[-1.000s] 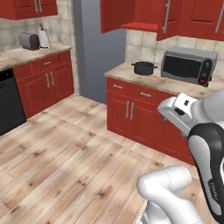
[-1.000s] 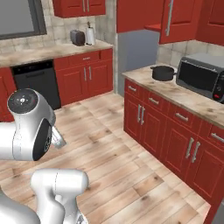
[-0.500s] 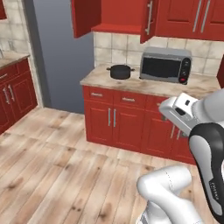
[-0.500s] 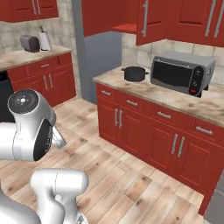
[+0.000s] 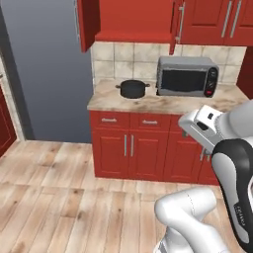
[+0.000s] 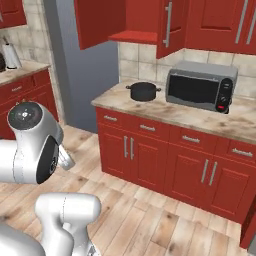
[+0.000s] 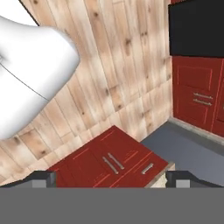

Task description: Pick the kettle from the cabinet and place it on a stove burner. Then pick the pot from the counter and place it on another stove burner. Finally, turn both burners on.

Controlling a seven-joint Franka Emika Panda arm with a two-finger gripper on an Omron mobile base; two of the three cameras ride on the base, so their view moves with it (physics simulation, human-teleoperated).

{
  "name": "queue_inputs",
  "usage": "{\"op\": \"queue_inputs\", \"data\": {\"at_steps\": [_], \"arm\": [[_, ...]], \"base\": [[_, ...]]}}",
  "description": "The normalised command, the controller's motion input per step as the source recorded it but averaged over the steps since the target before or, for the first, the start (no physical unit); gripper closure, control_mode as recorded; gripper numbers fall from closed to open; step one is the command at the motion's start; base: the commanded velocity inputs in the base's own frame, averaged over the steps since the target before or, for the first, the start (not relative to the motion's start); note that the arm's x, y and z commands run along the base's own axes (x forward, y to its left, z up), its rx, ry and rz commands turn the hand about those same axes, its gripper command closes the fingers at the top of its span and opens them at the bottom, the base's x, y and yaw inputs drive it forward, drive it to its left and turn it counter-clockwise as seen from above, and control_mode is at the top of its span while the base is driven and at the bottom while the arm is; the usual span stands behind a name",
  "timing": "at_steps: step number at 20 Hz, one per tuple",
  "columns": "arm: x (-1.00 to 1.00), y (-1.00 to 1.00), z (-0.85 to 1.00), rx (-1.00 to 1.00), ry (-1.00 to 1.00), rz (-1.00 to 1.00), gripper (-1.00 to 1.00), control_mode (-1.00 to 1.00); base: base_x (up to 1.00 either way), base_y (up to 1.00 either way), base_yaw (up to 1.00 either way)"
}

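Marbled desk (image 5: 148, 101) over red drawers carries the black pot (image 5: 133, 89), left of a microwave (image 5: 187, 76), beneath the open cabinet (image 6: 137, 20). Pincer (image 7: 111, 179) gapes wide, empty, above wooden floor (image 7: 118, 78).

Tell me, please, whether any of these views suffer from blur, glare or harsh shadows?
Left base view: sharp and evenly lit, with only a soft shadow beneath the pot on the counter. Right base view: equally crisp, the microwave free of glare. Hand view: flat, shadowless light on the wooden floor, steeply tilted.
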Motion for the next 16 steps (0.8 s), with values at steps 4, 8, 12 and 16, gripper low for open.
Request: {"op": "queue_inputs", "data": {"at_steps": [4,8,12,16], "arm": [[0.00,0.00,0.00,0.00,0.00,0.00,-1.00,1.00],[0.00,0.00,0.00,0.00,0.00,0.00,-1.00,1.00],[0.00,0.00,0.00,0.00,0.00,0.00,-1.00,1.00],[0.00,0.00,0.00,0.00,0.00,0.00,-1.00,1.00]], "base": [[0.72,0.55,-0.40],[0.72,0.42,-0.39],[0.74,0.44,-0.37],[0.69,0.52,-0.35]]}}
